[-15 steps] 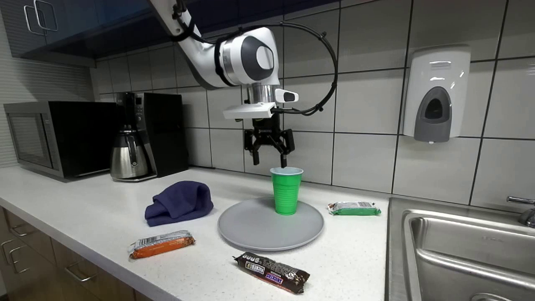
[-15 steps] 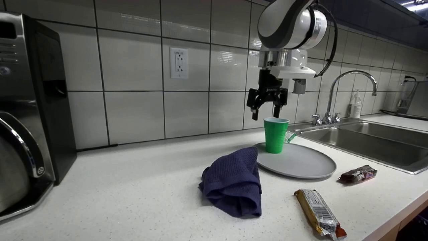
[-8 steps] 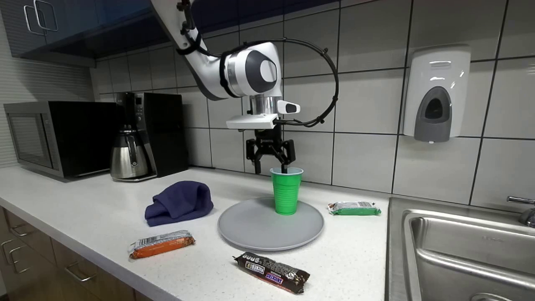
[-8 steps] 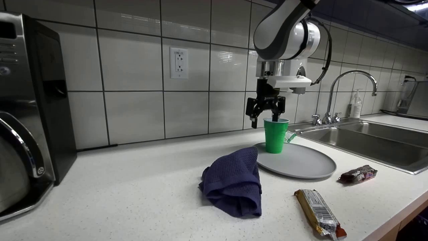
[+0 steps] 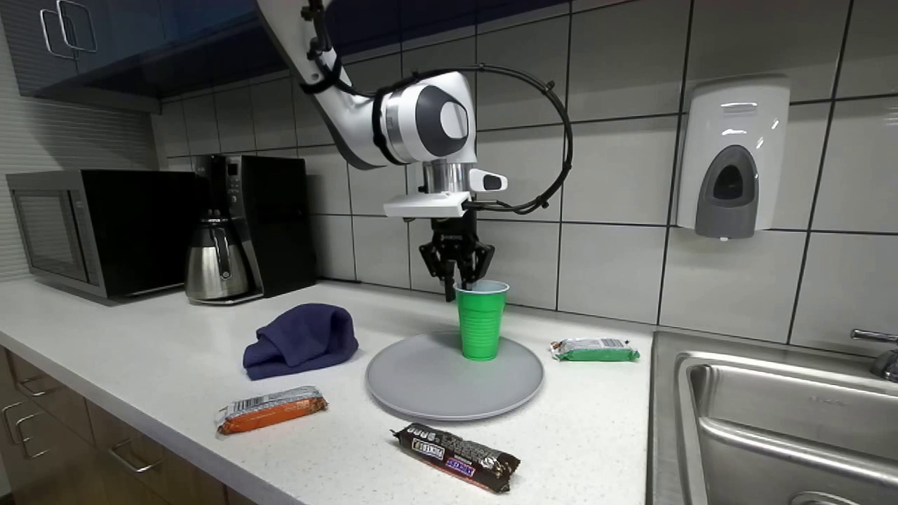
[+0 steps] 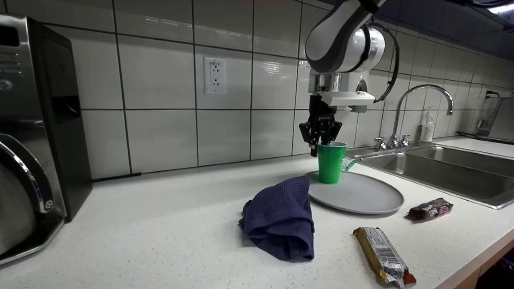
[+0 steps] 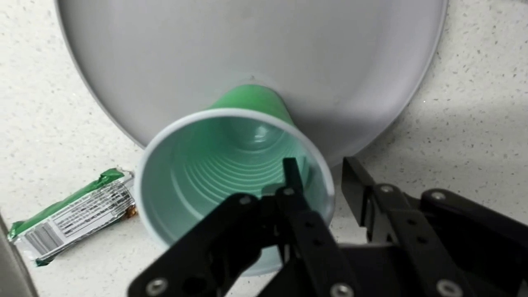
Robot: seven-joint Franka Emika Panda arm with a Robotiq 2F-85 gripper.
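Green plastic cup [image 5: 481, 326]: one, standing upright and off-center on a single round gray plate [image 5: 421, 386]; its ribbed sides narrow toward the base, and a white lip rings its pale, glossy inside.
My hand [image 7: 319, 163]: unclenched; I have two fingers [image 7: 293, 175] astride the cup's lip, one dipped inside, one outside, space showing between them.
Green-wrapped snack bar [image 5: 595, 349]: one of three bars, lying between the plate and the steel sink [image 5: 665, 421].
Brown-wrapped snack bar [image 5: 459, 456]: the second, near the plate on the white table [image 5: 582, 428].
Navy towel [image 5: 302, 342]: one, crumpled.
Orange-wrapped snack bar [image 5: 272, 410]: the third, near the towel.
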